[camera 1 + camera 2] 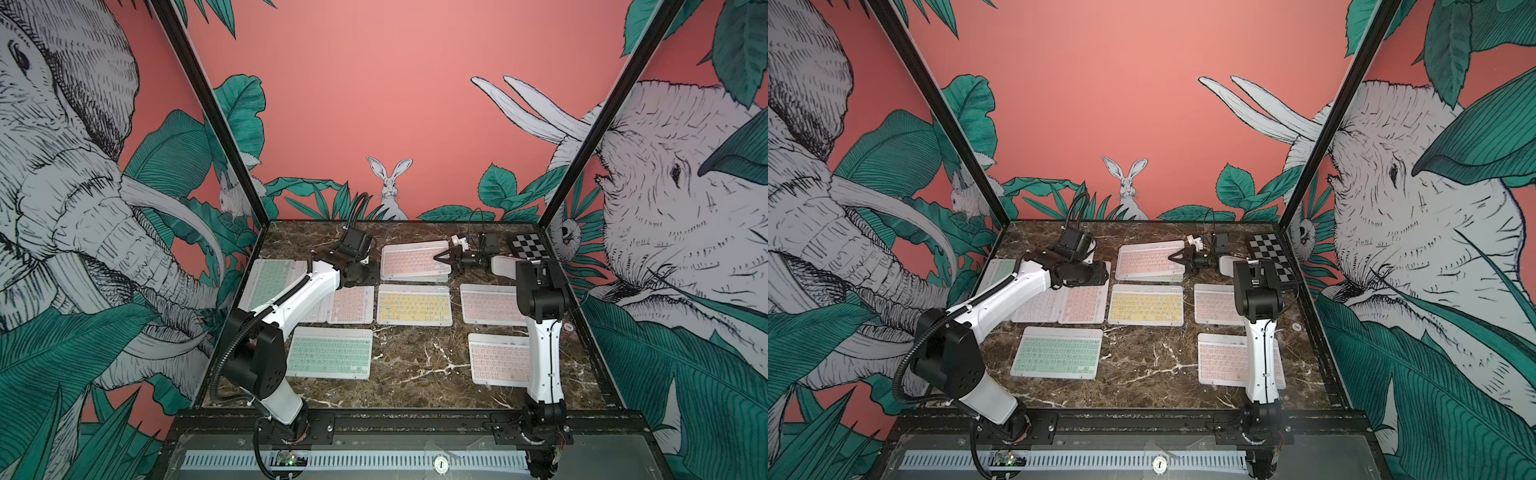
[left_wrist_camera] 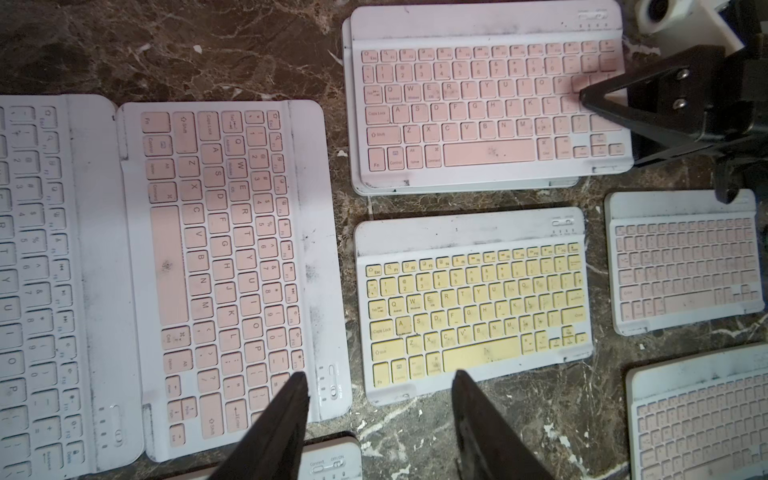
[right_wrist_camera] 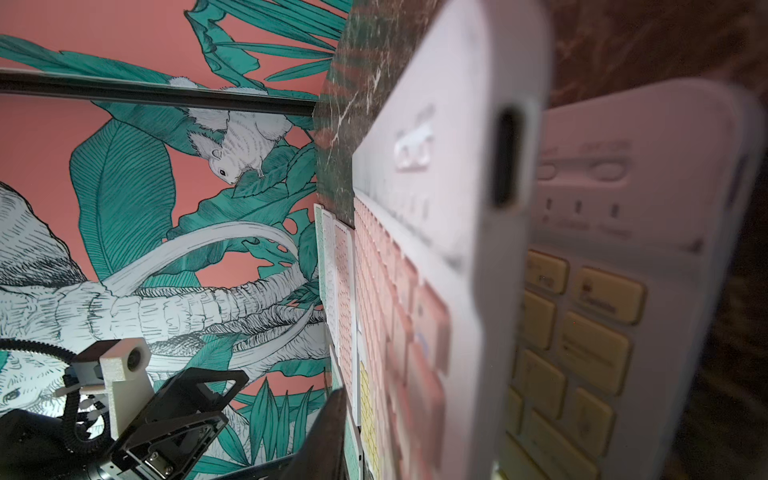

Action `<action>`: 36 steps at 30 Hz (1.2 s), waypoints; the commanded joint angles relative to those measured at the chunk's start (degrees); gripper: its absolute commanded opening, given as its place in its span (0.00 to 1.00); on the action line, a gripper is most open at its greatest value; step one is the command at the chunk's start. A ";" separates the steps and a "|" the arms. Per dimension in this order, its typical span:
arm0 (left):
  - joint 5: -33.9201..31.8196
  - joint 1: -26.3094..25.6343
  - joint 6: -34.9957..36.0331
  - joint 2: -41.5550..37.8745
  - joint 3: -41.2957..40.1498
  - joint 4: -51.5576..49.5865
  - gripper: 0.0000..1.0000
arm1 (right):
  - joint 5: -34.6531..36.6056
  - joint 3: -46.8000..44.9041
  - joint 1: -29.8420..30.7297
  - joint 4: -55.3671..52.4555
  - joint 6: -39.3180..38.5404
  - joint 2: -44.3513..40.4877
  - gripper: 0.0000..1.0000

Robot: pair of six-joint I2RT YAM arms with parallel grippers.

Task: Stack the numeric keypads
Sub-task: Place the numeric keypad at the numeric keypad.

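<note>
The right hand (image 1: 437, 257) is turned on its side at the end of the top pink keyboard (image 1: 409, 259), with its jaws parted above and below that edge. In the right wrist view a gap is seen between one finger (image 3: 328, 432) and the key face, so the hand is judged released rather than grasping. This keyboard is laid slightly askew on a pile, directly over a buried yellow-keyed keyboard (image 3: 582, 332). The edgewise approach is probably chosen because so thin a slab can only be pinched by its rim. The left hand (image 2: 380, 376) is held spread and empty above the gap between a turned pink keyboard (image 2: 224, 270) and the loose yellow keyboard (image 2: 473, 307), presumably poised for the next pick. The remaining keyboards are spread singly on the worktop (image 1: 415, 374), around and nearside of both hands.
</note>
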 commanded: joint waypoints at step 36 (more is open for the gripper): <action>2.56 0.05 -1.47 0.62 -0.34 1.78 0.58 | 10.17 1.30 -2.49 -17.79 -14.80 -2.42 0.50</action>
